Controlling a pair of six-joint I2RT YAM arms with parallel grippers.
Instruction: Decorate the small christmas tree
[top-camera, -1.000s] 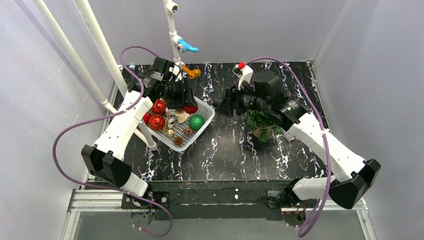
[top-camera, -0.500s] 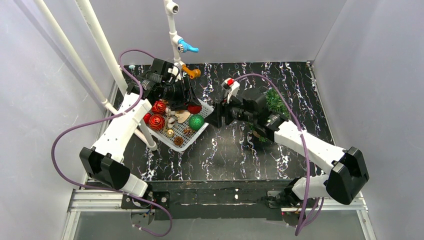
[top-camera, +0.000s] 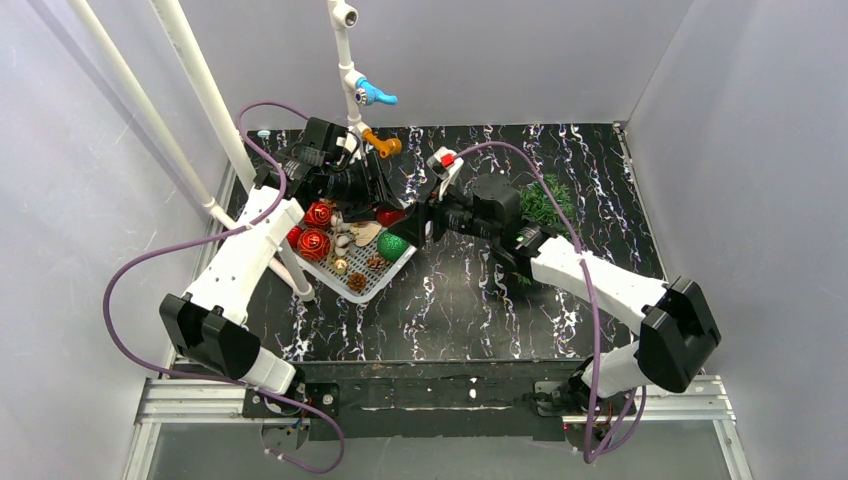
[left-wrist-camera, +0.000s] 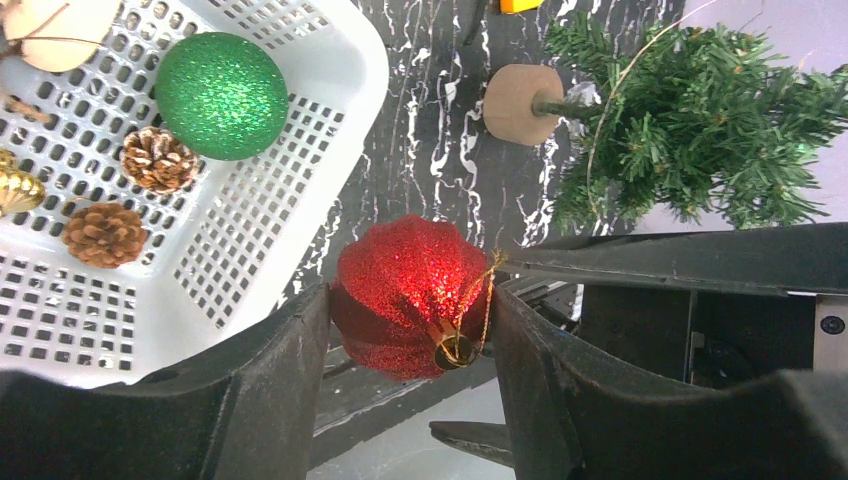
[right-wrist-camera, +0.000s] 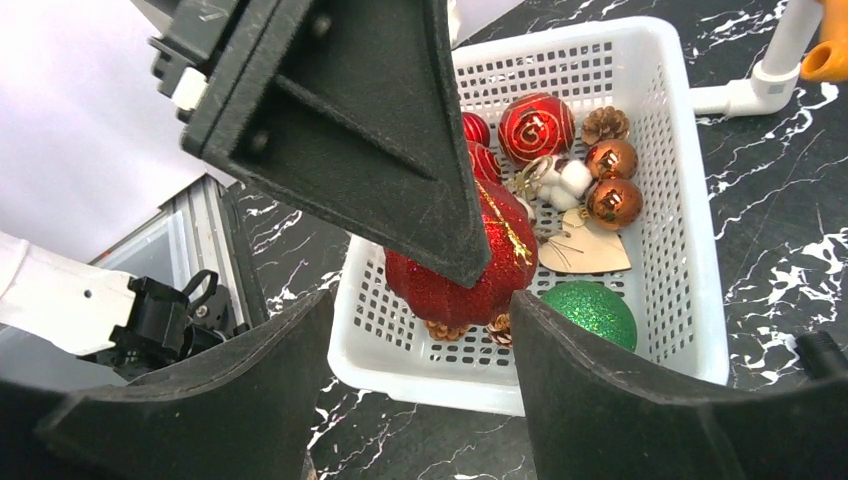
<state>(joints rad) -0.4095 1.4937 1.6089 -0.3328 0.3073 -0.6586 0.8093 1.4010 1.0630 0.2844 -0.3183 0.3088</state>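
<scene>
Red glitter bauble (left-wrist-camera: 405, 285) pinched in left fingers (left-wrist-camera: 270, 390) beside basket (left-wrist-camera: 345, 70). Swung right fingers (right-wrist-camera: 600, 400) leftward, now spread wide around it; handover likely next. Small christmas tree (left-wrist-camera: 700, 120) uncovered, right on surface (left-wrist-camera: 440, 150), seemingly tipped.

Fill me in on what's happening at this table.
The left gripper is shut on a red glitter ornament, holding it above the table just off the corner of the white basket. The rest of the decorations, including a green ball, are in the basket. The right gripper is open at that ornament's gold cap, so this looks like a handover. The small christmas tree sits on the table nearby.
</scene>
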